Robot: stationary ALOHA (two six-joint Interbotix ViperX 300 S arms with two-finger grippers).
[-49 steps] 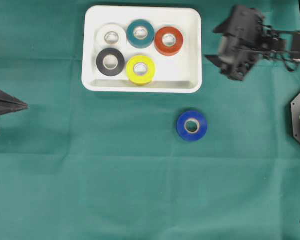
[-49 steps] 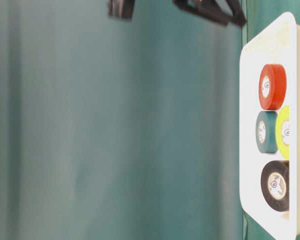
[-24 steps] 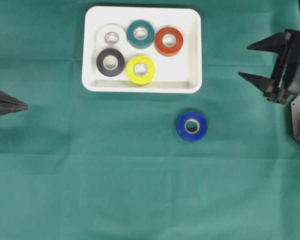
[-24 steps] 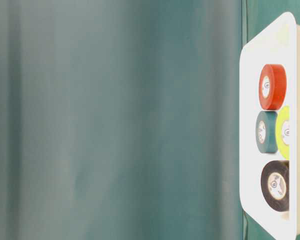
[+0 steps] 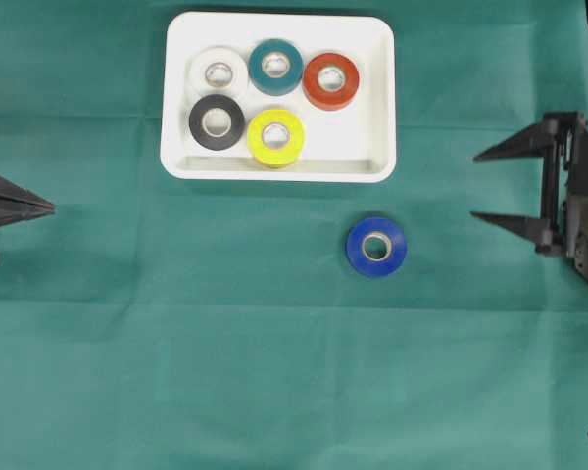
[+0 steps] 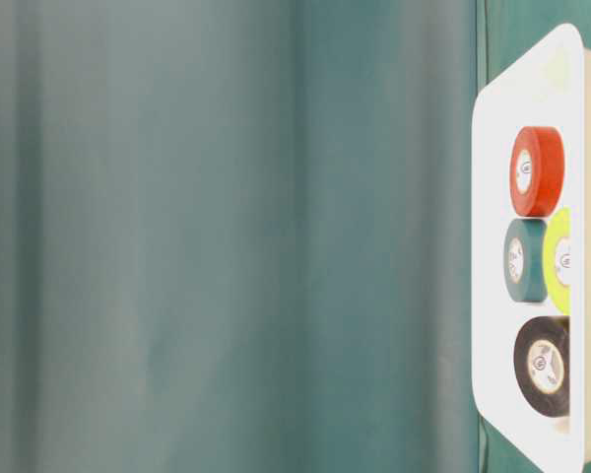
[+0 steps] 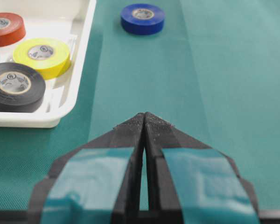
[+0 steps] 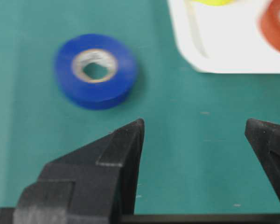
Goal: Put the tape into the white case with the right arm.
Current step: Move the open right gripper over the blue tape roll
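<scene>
The right hand [image 5: 488, 186] is swinging back from beside the white case [image 5: 376, 88] toward the right edge of the bench [image 5: 225, 372], its fingers spread wide and carrying nothing; the blue tape [image 5: 376, 246] is lying flat just near of the case, well apart from the hand; likely a rest at the right edge is coming next; the left hand [image 7: 144, 122] is resting closed at the left edge.

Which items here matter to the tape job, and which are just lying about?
Part of the job:
- blue tape roll on the cloth
- shallow white plastic case
- open black right hand

Just lying about:
- white, teal, red, black, yellow rolls already in the case
- shut teal-banded left hand
</scene>
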